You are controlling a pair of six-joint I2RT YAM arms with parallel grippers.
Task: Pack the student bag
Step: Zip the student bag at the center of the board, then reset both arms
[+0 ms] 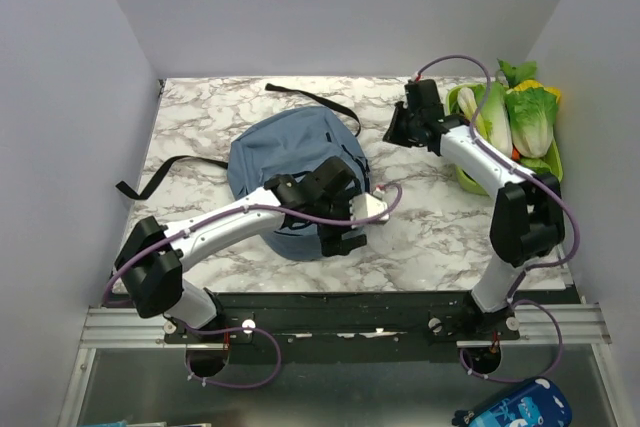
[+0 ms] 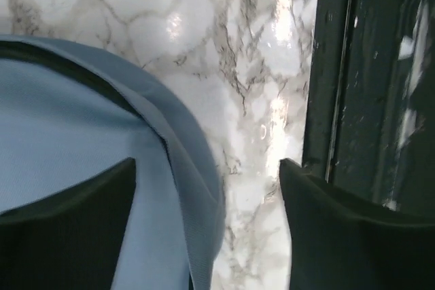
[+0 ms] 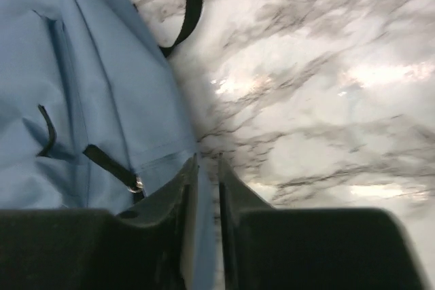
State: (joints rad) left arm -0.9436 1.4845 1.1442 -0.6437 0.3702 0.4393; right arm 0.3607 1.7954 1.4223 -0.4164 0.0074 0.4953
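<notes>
The student bag [image 1: 285,152], dusty blue with long black straps, lies flat on the marble table left of centre. My left gripper [image 1: 345,232] hovers over the bag's near right edge. In the left wrist view the gripper [image 2: 207,174] is wide open, with the bag's rim [image 2: 183,154] running between the fingers and touching neither. My right gripper [image 1: 397,132] hangs above the table just off the bag's far right side. In its wrist view the gripper [image 3: 207,161] stands a narrow slit apart, and the bag [image 3: 88,100] lies beyond at the left; nothing is gripped.
A green tray [image 1: 462,177] with lettuce and other vegetables sits at the far right. One black strap [image 1: 310,97] trails toward the back, another strap [image 1: 160,175] to the left. A bright blue pouch [image 1: 515,409] lies below the table's front rail [image 1: 340,322].
</notes>
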